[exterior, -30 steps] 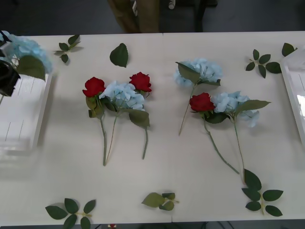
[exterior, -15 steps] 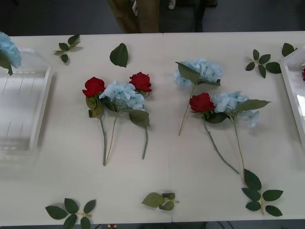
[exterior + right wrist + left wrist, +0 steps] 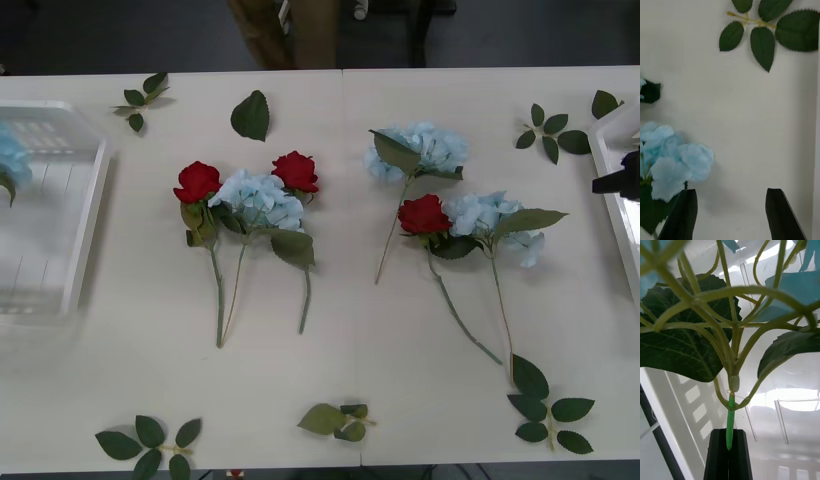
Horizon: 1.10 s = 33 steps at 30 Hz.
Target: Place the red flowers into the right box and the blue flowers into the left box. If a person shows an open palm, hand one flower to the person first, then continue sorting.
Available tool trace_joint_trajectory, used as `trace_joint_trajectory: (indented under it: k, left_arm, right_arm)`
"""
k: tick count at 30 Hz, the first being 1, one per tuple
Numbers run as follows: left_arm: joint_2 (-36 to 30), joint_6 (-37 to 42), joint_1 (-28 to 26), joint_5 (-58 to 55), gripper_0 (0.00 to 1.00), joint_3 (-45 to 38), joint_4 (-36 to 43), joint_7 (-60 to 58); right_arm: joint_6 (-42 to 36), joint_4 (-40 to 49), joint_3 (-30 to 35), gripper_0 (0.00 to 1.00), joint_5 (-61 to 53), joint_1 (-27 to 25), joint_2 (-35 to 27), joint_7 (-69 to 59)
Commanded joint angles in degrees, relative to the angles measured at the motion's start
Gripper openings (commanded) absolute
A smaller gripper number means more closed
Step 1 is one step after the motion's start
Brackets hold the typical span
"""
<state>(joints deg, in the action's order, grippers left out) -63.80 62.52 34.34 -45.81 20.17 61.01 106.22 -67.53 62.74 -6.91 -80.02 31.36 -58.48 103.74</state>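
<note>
**Blue flower over the left box, right gripper heading for the next stem**

Front view: sitting at the table's left edge, the left box [image 3: 85,215], with a blue flower [image 3: 10,158] showing over its far-left side. Lying mid-table, three red flowers [image 3: 197,181] and three more blue clusters, unsorted. Peeking in at the right edge, a dark gripper part beside the right box [image 3: 612,190].

Right wrist view: hanging open above bare table, the right gripper [image 3: 730,210], black fingers [image 3: 685,213] well apart, holding nothing. Lying just beside one finger, a pale blue bloom [image 3: 675,165]; farther off, a leaf sprig [image 3: 763,26].

Left wrist view: clamping the held flower's green stem [image 3: 730,423], the left gripper [image 3: 729,455], fingers shut tight, slotted box floor beneath.

Judging the step: depositing a blue flower, release not yet made. Calling next for opening over the tray, then sorting on.
</note>
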Motion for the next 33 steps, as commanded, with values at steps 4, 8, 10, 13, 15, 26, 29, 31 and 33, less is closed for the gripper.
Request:
trace_joint_trajectory:
  k: [4, 8, 10, 13, 15, 26, 29, 31, 33]
  left_arm:
    - [2.28, -2.49, -2.44, 4.59, 0.01, -3.56, 0.43, -4.80]
    - [2.54, -2.49, -2.44, 5.11, 1.00, -3.56, 0.43, -5.15]
    - [2.54, -2.49, -2.44, 5.29, 1.00, -3.56, 0.43, -5.15]
    - [2.54, -2.49, -2.44, 5.47, 1.00, -3.65, 0.60, -5.15]
    - [2.54, -2.49, -2.44, 5.64, 1.00, -3.65, 0.69, -5.15]
    - [2.54, 20.98, 8.02, 4.59, 1.00, -4.70, 2.01, -5.94]
    - [2.45, 28.09, 10.48, 0.46, 1.00, -5.58, 4.65, -6.47]
    - [2.45, 30.91, 10.57, -2.71, 1.00, -6.99, 8.25, -6.99]
    - [2.54, 31.61, 10.57, -5.43, 1.00, -7.16, 12.03, -7.35]
  right_arm:
    - [3.72, 1.77, -14.01, 0.54, -17.89, -3.50, -13.77, 11.48]
    - [7.50, 1.77, -14.54, 0.61, -23.96, -9.30, -12.10, 15.96]
    - [8.73, 1.77, -14.45, 0.62, -24.66, -10.71, -10.34, 17.19]
    - [9.08, 1.77, -14.45, 0.64, -24.49, -12.20, -5.68, 18.07]
    - [8.90, 2.39, -14.45, 0.66, -24.22, -12.90, -3.05, 18.60]
    - [7.67, 15.48, -14.45, 0.68, -21.32, -13.08, 0.64, 14.91]
    - [10.05, 19.61, -14.45, 0.67, -16.66, -13.08, 1.26, 11.22]
    - [11.63, 21.90, -14.45, 0.67, -12.80, -13.08, 2.05, 8.23]
    - [12.86, 23.13, -14.45, 0.67, -9.19, -13.08, 3.02, 5.94]
